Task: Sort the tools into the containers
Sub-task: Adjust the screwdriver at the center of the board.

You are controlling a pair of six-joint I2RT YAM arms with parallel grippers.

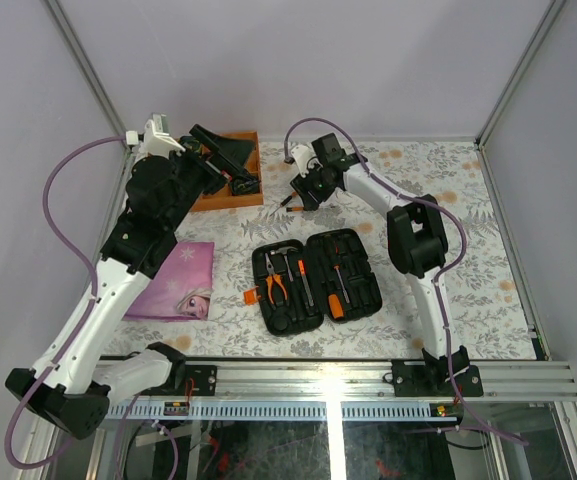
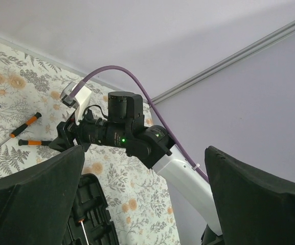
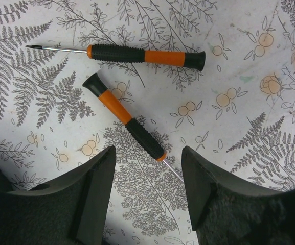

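The black tool case [image 1: 316,280] lies open mid-table with an orange latch [image 1: 251,296]; a hammer, orange-handled pliers [image 1: 276,285] and screwdrivers sit in its slots. Two loose orange-and-black screwdrivers lie on the tablecloth: one [image 3: 142,53] farther off, one [image 3: 124,120] with its tip between my right fingers. My right gripper [image 3: 148,189] is open and empty just above them, at the back centre [image 1: 303,192]. My left gripper [image 2: 144,204] is wide open and empty, over the wooden tray [image 1: 233,160]. Its view also shows both screwdrivers [image 2: 22,125] and the case corner [image 2: 88,214].
A brown wooden tray [image 1: 230,195] stands at the back left under my left gripper. A pink-purple pouch [image 1: 178,280] lies left of the case. Pale lilac walls and metal frame posts close in the table on three sides.
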